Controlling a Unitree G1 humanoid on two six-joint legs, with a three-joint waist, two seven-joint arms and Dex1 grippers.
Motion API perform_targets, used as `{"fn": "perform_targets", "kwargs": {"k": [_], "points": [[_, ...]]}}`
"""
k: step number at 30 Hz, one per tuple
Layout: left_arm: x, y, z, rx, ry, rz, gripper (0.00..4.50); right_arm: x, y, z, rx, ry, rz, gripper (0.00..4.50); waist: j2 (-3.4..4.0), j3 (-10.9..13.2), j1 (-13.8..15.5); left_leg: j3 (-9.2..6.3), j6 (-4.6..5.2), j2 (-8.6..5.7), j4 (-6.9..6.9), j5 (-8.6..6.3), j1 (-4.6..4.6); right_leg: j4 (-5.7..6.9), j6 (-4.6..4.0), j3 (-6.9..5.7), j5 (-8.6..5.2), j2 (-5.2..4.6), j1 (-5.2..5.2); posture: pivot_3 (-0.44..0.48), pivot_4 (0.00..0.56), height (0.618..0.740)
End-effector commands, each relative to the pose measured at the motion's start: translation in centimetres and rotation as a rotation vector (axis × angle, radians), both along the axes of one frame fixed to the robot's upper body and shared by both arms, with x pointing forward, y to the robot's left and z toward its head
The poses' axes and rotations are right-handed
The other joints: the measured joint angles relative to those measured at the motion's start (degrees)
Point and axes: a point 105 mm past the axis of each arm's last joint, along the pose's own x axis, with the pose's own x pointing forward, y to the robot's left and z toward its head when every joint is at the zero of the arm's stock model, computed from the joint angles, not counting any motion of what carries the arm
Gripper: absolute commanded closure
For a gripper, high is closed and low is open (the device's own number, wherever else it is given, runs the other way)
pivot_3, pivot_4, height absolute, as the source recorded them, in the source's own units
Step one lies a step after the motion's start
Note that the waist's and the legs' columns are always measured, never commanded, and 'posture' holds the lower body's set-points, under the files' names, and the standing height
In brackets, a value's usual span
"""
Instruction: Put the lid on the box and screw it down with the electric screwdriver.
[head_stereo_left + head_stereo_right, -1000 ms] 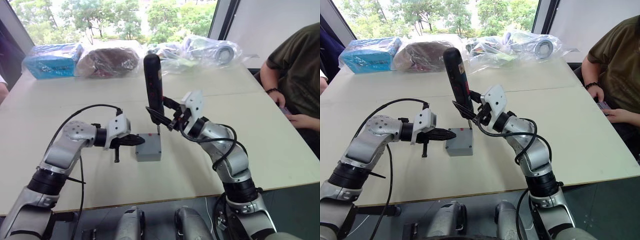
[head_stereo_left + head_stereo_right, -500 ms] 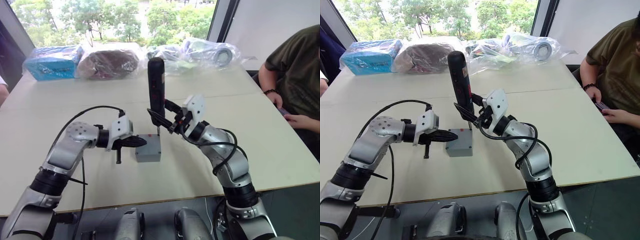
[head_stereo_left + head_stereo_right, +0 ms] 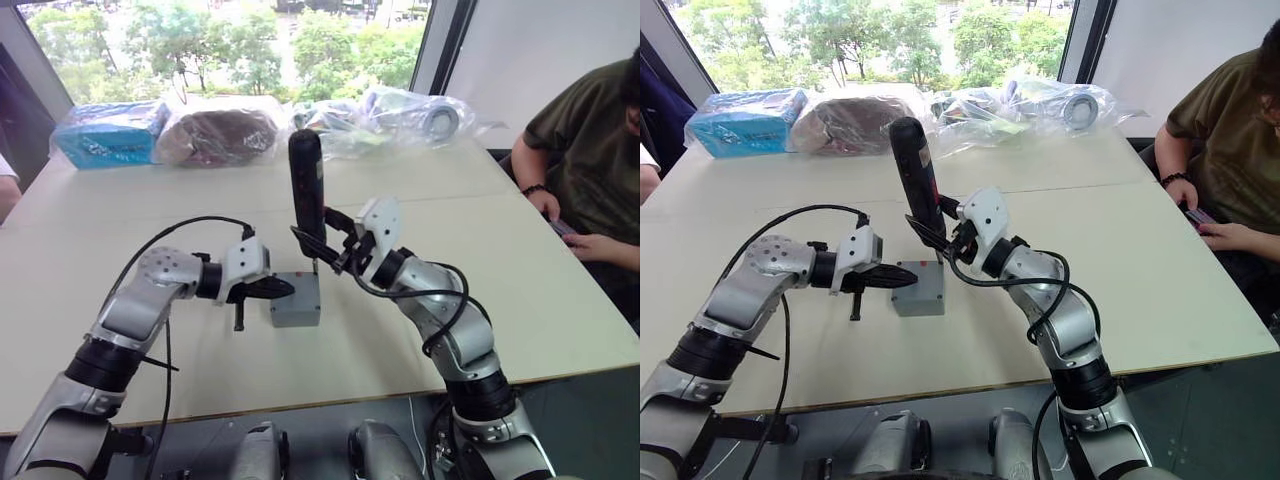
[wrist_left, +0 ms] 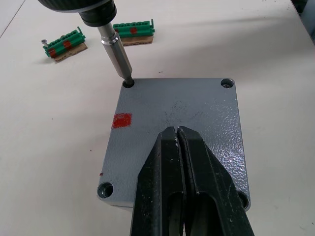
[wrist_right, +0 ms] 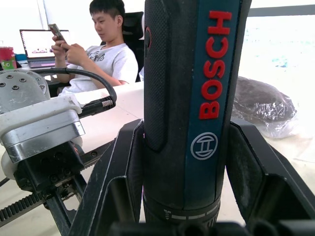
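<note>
The shallow square grey cast-metal lid (image 4: 187,132) w/ a small red mark (image 4: 121,120) near one edge sits flush on top of the small square grey metal box (image 3: 297,300), which stands on the pale beige surface (image 3: 500,230) about mid-way btwn the two arms.

Right claw (image 3: 322,243) is pinching the slim black pen-shaped electric screwdriver (image 3: 306,190) w/ a blue stripe and red BOSCH lettering; both black fingers (image 5: 115,182) press against the barrel, one each side. Tool stands nearly upright, slightly tilted. Its thin metal bit (image 4: 116,51) points down w/ the tip in the screw hole at one lid corner (image 4: 129,83), the corner nearest the red mark. A screw head shows in the next corner hole (image 4: 226,83); a third corner hole (image 4: 105,189) is visible too, can't tell if it has a screw.

Left claw (image 3: 281,288) lies roughly level, fingers pressed together, nothing btwn them, tips over the lid's top face near its middle; contact w/ the lid can't be told for sure.

Two small green-and-red blocks (image 4: 133,31) (image 4: 64,45) lie on the surface just beyond the box, apart from it. Far edge of the surface: a blue packet (image 3: 110,132) and several clear-plastic-wrapped bundles (image 3: 400,108). A person in a dark green top (image 3: 590,150) sits at the robot's right side. Right wrist view shows another person in a white T-shirt (image 5: 106,56) holding a phone, a laptop (image 5: 37,44) behind.
</note>
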Motion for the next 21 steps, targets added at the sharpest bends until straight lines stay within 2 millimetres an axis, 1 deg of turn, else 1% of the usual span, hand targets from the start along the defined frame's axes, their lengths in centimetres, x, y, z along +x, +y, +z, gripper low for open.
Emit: {"fn": "perform_targets", "kwargs": {"k": [1,13,19,21], "points": [[-0.3,0.0,-1.6,0.044,0.048,-0.002,4.5,0.1,0.1,-5.5,-0.111,0.218,-0.002,2.64,-0.09,-0.22,0.02,0.0,0.0,0.0,-0.09,0.0,0.02,-0.03,-0.01,0.0,-0.01,-0.01,0.0,0.0,0.15,0.74],[-0.2,0.1,-1.8,0.046,0.053,0.006,4.5,0.4,0.0,-5.3,-0.112,0.204,-0.009,2.64,-0.07,-0.59,0.02,-0.03,0.0,0.01,-0.32,0.0,0.1,-0.13,-0.13,0.0,-0.07,-0.05,-0.01,0.0,0.15,0.74],[-0.3,0.1,-1.7,0.042,0.053,0.006,4.5,0.5,0.0,-3.2,-0.077,0.148,-0.004,2.64,-0.04,-0.57,0.03,-0.05,0.0,0.02,-0.39,0.0,0.08,-0.28,-0.15,-0.01,-0.08,-0.1,-0.02,0.0,0.15,0.74],[-0.3,0.1,-1.7,0.042,0.052,0.005,4.5,0.6,0.0,-2.2,-0.071,0.113,-0.002,2.64,-0.04,-0.57,0.02,-0.05,0.0,0.03,-0.43,0.0,0.06,-0.36,-0.15,-0.01,-0.08,-0.14,-0.02,0.0,0.15,0.74]]}}
